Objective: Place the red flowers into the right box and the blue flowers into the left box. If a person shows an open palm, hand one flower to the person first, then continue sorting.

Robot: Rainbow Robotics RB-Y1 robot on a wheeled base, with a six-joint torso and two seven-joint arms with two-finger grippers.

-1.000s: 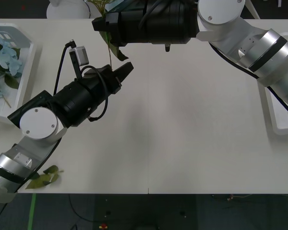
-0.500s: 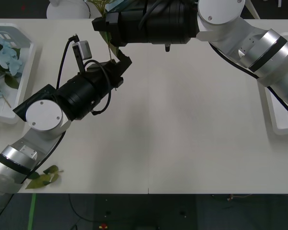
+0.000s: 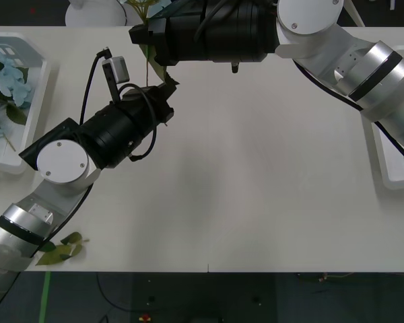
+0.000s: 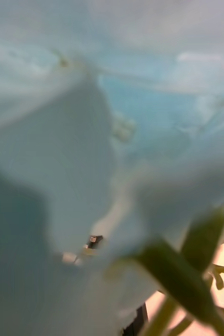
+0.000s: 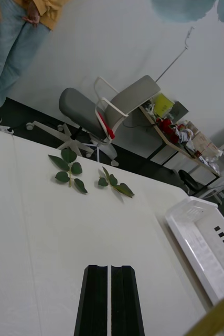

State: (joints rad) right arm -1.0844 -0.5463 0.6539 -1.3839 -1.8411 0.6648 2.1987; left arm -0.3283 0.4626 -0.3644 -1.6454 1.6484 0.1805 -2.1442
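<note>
While blue flowers (image 3: 0, 74) lay piled in the left box (image 3: 34, 101) at the counter's (image 3: 256, 188) left edge, the left hand (image 3: 167, 87) reached toward the far middle of the pale surface, its black fingers (image 5: 110, 299) pressed together on a thin stalk. The stalk (image 3: 148, 67), with a dark leaf, dropped from the right hand (image 3: 140, 33), which hovered at the far edge; whether its fingers gripped the stem could not be told. Pale blue petals (image 4: 91, 131) and a green stalk crowded the right wrist camera. A loose leaf sprig (image 3: 64, 245) lay at the near left edge. The right box (image 3: 390, 168) sat at the counter's right side. Two more leaf sprigs (image 5: 91, 178) rested on the counter beyond the left hand, with a grey office chair (image 5: 91, 115) and a cluttered desk (image 5: 174, 131) in the room behind.
</note>
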